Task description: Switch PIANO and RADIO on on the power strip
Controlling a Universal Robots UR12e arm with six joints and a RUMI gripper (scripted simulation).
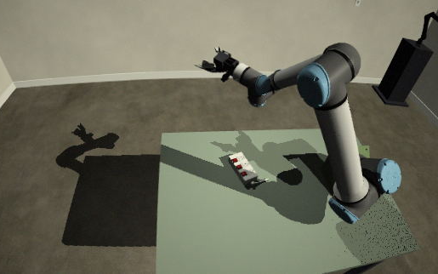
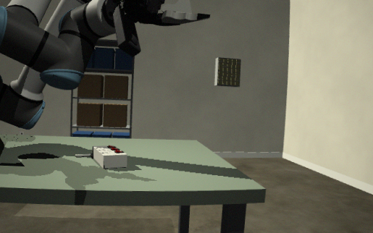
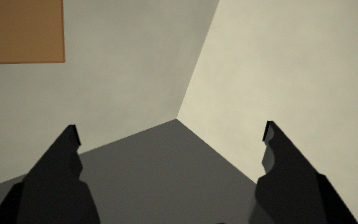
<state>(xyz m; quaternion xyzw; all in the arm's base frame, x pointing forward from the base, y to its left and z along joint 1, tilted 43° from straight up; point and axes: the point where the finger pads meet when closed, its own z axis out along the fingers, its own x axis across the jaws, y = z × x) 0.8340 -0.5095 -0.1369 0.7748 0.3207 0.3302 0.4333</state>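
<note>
Green, flat-topped table (image 1: 213, 230) carries the grey and blue six-joint arm (image 1: 337, 128) at its right rear corner, with the arm's shadow cast across the surface. Dark metal shelf rack (image 2: 72, 108) stands against the far wall in the exterior view, holding brown boxes. White rectangular power strip (image 1: 243, 169) lies near the table's middle, right way up, its three red switches facing upward; their positions cannot be told. Black two-jaw gripper (image 1: 212, 64) is raised high above the floor, well apart from the strip, spread fully wide and gripping nothing.
</note>
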